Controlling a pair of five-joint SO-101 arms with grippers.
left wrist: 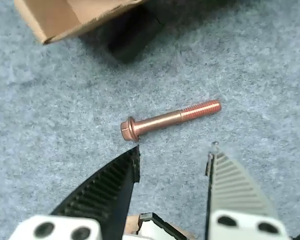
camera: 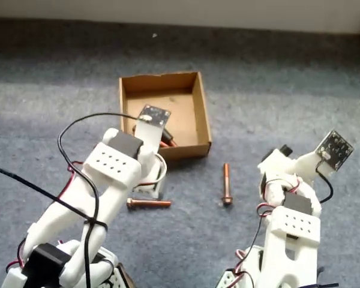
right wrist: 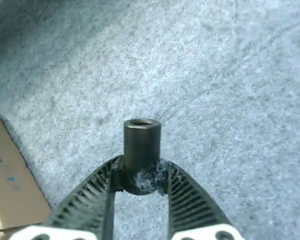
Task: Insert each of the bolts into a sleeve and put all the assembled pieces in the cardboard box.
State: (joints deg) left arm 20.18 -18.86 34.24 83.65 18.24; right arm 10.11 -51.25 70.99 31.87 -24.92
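left pincer (left wrist: 173, 151) gapes wide just above a copper bolt (left wrist: 167, 120) lying on the grey tabletop (left wrist: 250, 65) near the cardboard box (camera: 204, 114); right pincer (right wrist: 140, 176) clamps a dark sleeve (right wrist: 142, 142) by one end.

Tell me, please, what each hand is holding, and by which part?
The right hand clamps a dark sleeve by one end; its open end juts out. The left hand is open, holding nothing.

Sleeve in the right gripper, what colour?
The sleeve is dark grey, nearly black; right wrist view shows it best.
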